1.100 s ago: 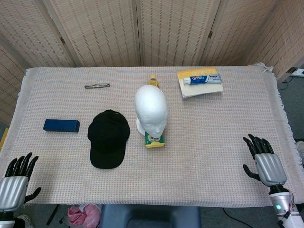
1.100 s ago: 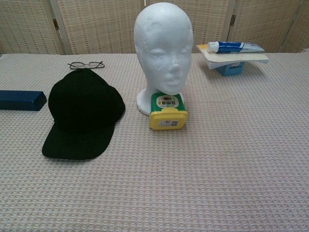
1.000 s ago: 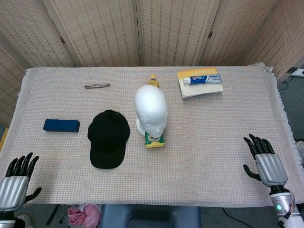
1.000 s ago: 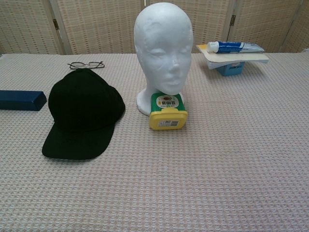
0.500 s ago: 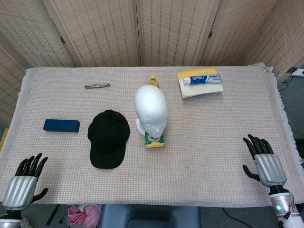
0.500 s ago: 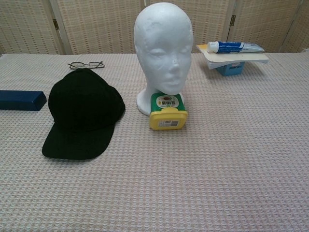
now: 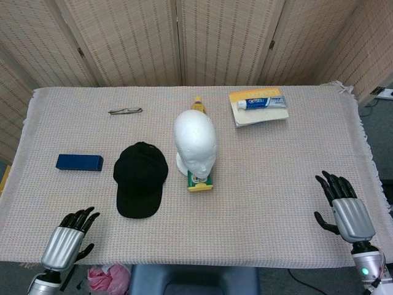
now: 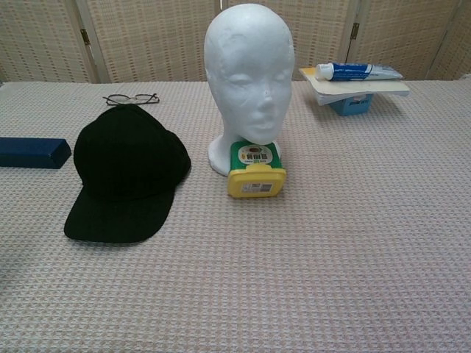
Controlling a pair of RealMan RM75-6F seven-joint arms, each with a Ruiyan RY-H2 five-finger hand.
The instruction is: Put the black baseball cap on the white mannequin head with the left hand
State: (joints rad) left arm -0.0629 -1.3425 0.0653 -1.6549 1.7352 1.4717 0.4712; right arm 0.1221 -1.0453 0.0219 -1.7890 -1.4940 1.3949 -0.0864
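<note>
Head view shows nothing done yet — one black baseball cap (image 7: 140, 178) lies flat just left of one bare white mannequin head (image 7: 195, 142). Left hand (image 7: 66, 243) moves along the near edge, fingers apart, empty; right hand (image 7: 347, 209) likewise empty — grasp, lift and placement all remain.

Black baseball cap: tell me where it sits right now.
In the head view the black baseball cap lies flat on the table's left half, beside the white mannequin head, brim toward the robot.
</note>
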